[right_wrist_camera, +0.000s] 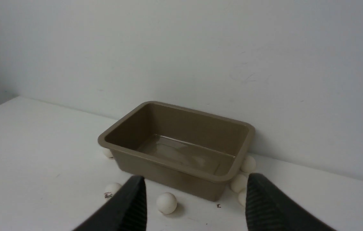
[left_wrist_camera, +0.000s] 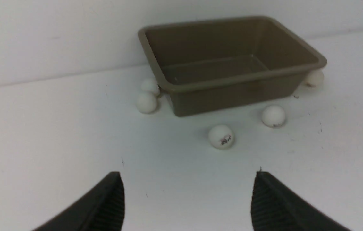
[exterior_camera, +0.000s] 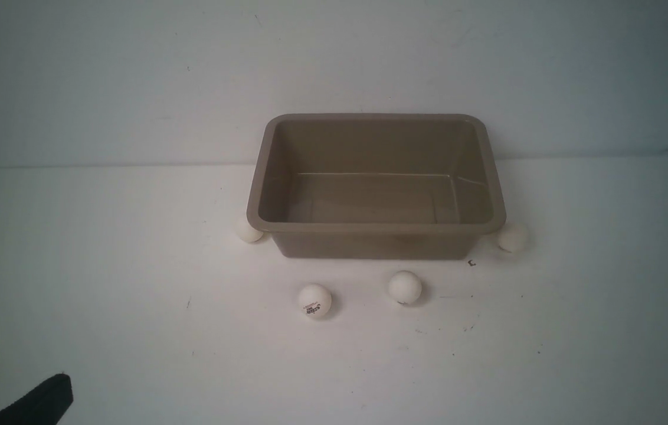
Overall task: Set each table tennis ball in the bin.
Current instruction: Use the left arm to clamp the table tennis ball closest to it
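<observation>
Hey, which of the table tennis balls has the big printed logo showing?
The front-left ball, lying apart before the bin: bold dark print faces the camera, while the others look plain or barely marked.

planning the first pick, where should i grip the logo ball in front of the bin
Grip the logo ball across its widest middle, probably from above. It is round, so any axis works, and it sits clear of the bin and the plain ball.

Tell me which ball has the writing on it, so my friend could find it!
Find the brown-grey bin by the wall. Two balls lie in front of it. Yours is the left ball, showing a dark printed logo; the right ball looks nearly plain.
</observation>
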Action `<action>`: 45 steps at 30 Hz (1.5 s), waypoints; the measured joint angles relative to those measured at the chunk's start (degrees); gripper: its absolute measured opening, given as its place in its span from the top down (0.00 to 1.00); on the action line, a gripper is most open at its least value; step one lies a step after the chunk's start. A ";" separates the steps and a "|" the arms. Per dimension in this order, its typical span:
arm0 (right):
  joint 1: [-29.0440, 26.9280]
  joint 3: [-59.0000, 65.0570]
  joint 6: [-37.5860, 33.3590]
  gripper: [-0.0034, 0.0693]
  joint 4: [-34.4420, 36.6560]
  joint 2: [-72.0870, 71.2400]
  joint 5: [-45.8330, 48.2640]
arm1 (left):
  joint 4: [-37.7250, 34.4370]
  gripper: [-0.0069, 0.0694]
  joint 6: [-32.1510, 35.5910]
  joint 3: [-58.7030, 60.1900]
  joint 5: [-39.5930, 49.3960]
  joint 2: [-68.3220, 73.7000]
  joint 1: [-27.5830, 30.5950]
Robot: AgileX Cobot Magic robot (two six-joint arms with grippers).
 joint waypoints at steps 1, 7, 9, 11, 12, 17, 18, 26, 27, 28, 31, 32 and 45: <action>0.00 0.00 -0.34 0.42 0.00 0.00 0.00 | 0.00 0.28 0.19 -0.15 0.25 0.37 0.00; 0.00 0.00 -14.52 0.42 8.23 11.24 4.14 | -0.56 0.28 9.00 -4.11 2.48 13.38 0.00; 0.00 0.00 -16.61 0.42 8.37 16.79 4.89 | -1.92 0.28 13.04 -5.25 2.41 17.79 0.00; 0.00 0.00 -17.08 0.42 8.30 19.34 4.95 | -3.02 0.28 15.05 -5.73 2.35 20.05 0.00; 0.00 0.00 -17.61 0.42 8.18 21.43 4.95 | -4.19 0.28 16.96 -6.08 2.22 21.52 0.00; 0.00 0.00 -23.19 0.42 6.54 30.15 2.47 | -11.80 0.28 27.41 -7.57 2.08 28.21 0.00; 0.00 0.00 -24.13 0.42 6.05 32.35 1.17 | -14.04 0.28 29.38 -7.77 2.09 29.72 0.00; 0.00 0.11 -27.13 0.42 8.08 43.63 -7.52 | -28.89 0.28 43.59 -9.99 2.44 42.94 0.00; 0.00 0.11 -28.02 0.42 8.67 44.75 -8.39 | -30.17 0.28 44.61 -10.16 2.44 44.45 0.00; 0.00 0.11 -29.06 0.42 9.02 45.40 -8.96 | -31.31 0.28 46.07 -10.40 2.44 46.76 0.00; 0.00 0.11 -31.29 0.42 9.46 47.12 -10.52 | -33.25 0.28 49.51 -11.24 2.39 51.76 0.00; 0.00 0.11 -31.77 0.42 9.44 47.43 -10.82 | -33.79 0.28 50.04 -11.42 2.38 53.21 0.00; 0.00 0.11 -32.85 0.42 9.73 48.20 -11.99 | -39.78 0.28 50.12 -18.42 2.38 61.90 0.00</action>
